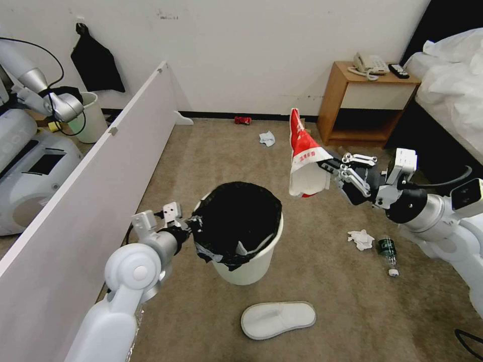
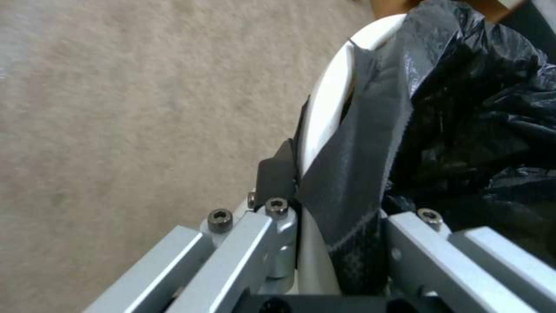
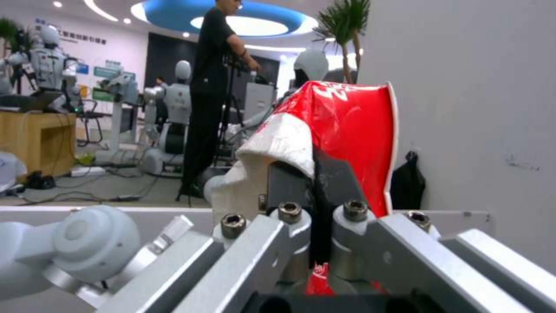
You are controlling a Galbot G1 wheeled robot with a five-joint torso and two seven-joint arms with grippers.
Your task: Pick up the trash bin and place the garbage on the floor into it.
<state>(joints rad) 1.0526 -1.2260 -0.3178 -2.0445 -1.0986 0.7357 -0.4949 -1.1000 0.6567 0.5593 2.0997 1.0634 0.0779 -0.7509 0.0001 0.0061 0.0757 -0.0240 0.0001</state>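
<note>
The white trash bin (image 1: 251, 261), lined with a black bag, hangs over the carpet, my left gripper (image 1: 193, 223) shut on its rim (image 2: 324, 108). My right gripper (image 1: 326, 168) is shut on a red-white wrapper (image 1: 304, 156), held in the air to the right of the bin's mouth; its pads (image 3: 289, 182) pinch the wrapper (image 3: 347, 130). On the floor (image 1: 322, 296) lie a white slipper (image 1: 278, 319), crumpled tissues (image 1: 360, 239), a dark bottle (image 1: 388, 250), another tissue (image 1: 267, 138) and a crushed red can (image 1: 242, 120).
A white partition board (image 1: 90, 186) runs along my left. A wooden nightstand (image 1: 365, 100) with a phone and a bed (image 1: 448, 85) stand at the back right. Beyond the partition stand a pale bucket (image 1: 93, 118) and another robot (image 1: 30, 151).
</note>
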